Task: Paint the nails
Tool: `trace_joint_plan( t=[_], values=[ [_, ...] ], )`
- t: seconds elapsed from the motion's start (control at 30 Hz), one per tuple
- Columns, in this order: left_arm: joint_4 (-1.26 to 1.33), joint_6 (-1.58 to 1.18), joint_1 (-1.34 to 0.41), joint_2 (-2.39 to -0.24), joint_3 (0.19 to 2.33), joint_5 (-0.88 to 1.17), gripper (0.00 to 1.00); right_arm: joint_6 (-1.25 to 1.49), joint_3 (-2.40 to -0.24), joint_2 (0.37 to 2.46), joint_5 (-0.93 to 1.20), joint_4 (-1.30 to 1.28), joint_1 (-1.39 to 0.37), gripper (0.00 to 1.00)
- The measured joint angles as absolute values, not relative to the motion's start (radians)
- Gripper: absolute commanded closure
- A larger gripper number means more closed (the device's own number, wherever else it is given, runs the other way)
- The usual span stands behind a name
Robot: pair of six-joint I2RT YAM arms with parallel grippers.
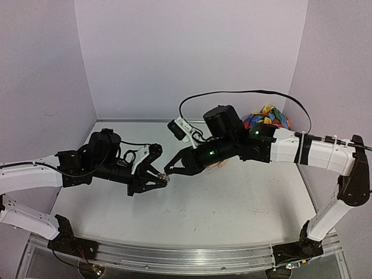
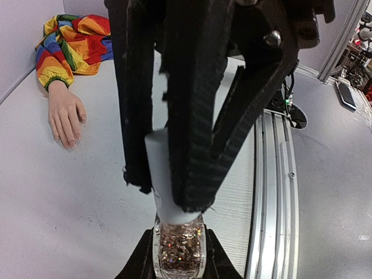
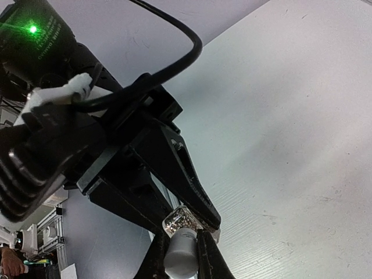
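Near the middle of the tabletop, a little toward its left edge, our left gripper (image 1: 158,180) clamps a tiny clear glass bottle of pinkish glitter polish (image 2: 180,247), and our right gripper (image 1: 172,168) pinches its white cylindrical cap (image 3: 178,260). Toward the far right corner lies the small peach mannequin hand (image 2: 65,110), its pale nails (image 2: 74,142) pointing away from that corner, its rainbow patchwork fabric sleeve (image 2: 75,35) bunched behind.

A white table (image 1: 192,209) stands boxed in by plain pale lilac walls (image 1: 192,52) under even light
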State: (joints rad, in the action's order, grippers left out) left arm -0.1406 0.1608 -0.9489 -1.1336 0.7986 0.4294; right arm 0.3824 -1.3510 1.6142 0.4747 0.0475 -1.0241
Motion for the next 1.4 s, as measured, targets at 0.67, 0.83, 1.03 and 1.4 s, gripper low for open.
trace_joint_plan(
  t=[0.67,0.83,1.03,1.4],
  values=[
    [-0.169,0.161,-0.949,-1.134,0.799,0.461,1.0,0.363,-1.319,1.55,0.429,0.05,-1.019,1.0],
    [-0.169,0.161,-0.949,-1.137,0.799,0.46,1.0,0.367,-1.312,1.537,0.429,0.056,-1.019,1.0],
    [-0.171,0.161,-0.949,-1.15,0.799,0.446,1.0,0.375,-1.294,1.51,0.429,0.076,-1.019,1.0],
    [-0.184,0.155,-0.949,-1.148,0.799,0.337,1.0,0.402,-1.217,1.44,0.403,0.129,-0.976,1.0]
  ],
)
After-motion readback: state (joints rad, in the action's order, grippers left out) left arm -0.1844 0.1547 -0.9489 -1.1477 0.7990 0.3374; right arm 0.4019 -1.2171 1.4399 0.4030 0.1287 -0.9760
